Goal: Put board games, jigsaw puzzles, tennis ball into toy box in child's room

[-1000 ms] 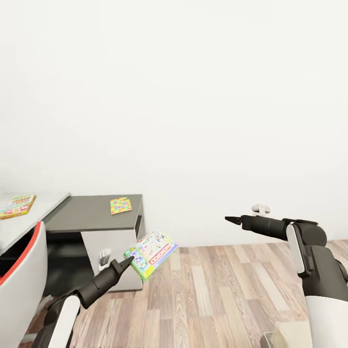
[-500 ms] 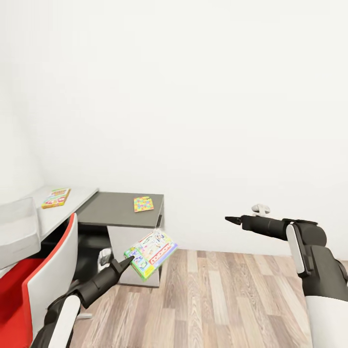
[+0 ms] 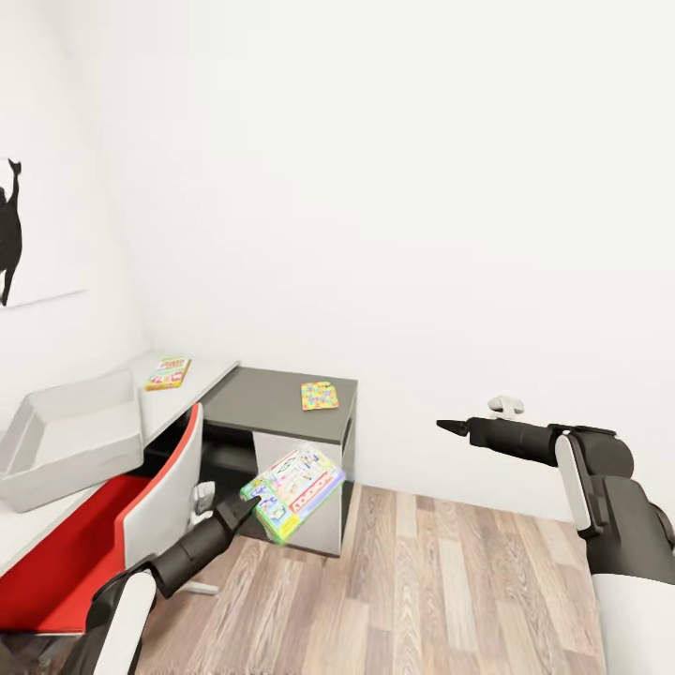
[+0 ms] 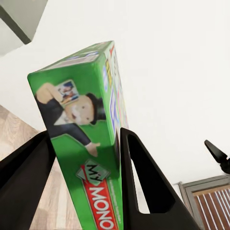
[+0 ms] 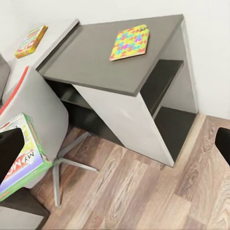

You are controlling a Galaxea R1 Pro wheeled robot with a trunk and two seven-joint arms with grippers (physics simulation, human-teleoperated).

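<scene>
My left gripper (image 3: 247, 507) is shut on a green board game (image 3: 293, 491) and holds it tilted in the air in front of the table (image 3: 272, 403). Its fingers clamp the box's broad faces. A second board game (image 3: 169, 372) lies on the table's pale top. One jigsaw puzzle (image 3: 320, 395) lies on the dark top (image 5: 96, 57). The clear grey toy box (image 3: 75, 445) stands on the pale top at the near left. My right gripper (image 3: 451, 427) hangs open and empty to the right, over the floor. The tennis ball and the bed are out of view.
A red and white swivel chair (image 3: 141, 511) stands pushed in at the table, between me and the toy box. A black silhouette picture (image 3: 9, 234) hangs on the left wall. Wood-plank floor (image 3: 450, 581) stretches to the right of the table.
The camera has swung left, so the table has slid right in the picture; the toy box, chair seat and wall picture have come into view. Both arms keep their pose, game still held.
</scene>
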